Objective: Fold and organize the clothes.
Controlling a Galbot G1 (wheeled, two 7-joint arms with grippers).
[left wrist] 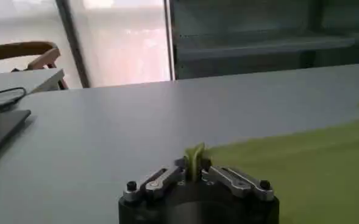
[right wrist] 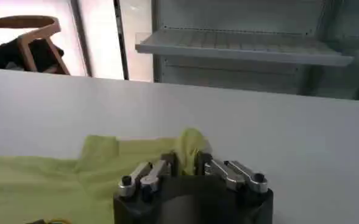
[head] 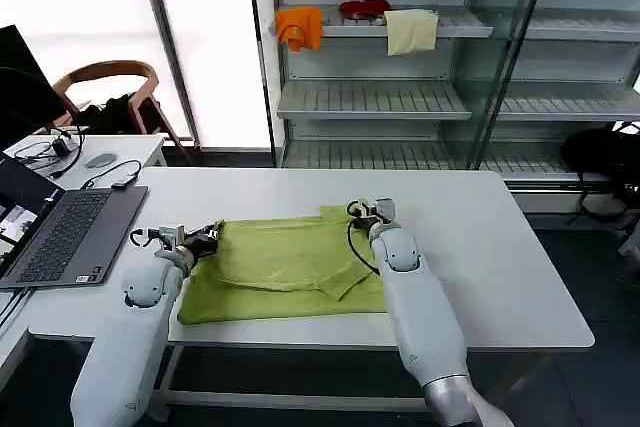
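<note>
in the head view the lime t-shirt [head: 285,267] lies partly folded on the white surface [head: 480,247], between the two arms, with the left tool [head: 200,239] at its far left edge and the right tool [head: 370,213] at its far right corner. the left wrist view shows the left tool [left wrist: 195,172] clamped on a thin upstanding pinch of the fabric, which looks light, limp and likely to sag or slip unless it is held by its edges and corners. the right wrist view shows the right tool [right wrist: 188,165] likewise closed on a bunched corner of the t-shirt [right wrist: 57,182], a sound hold for drawing that edge over.
</note>
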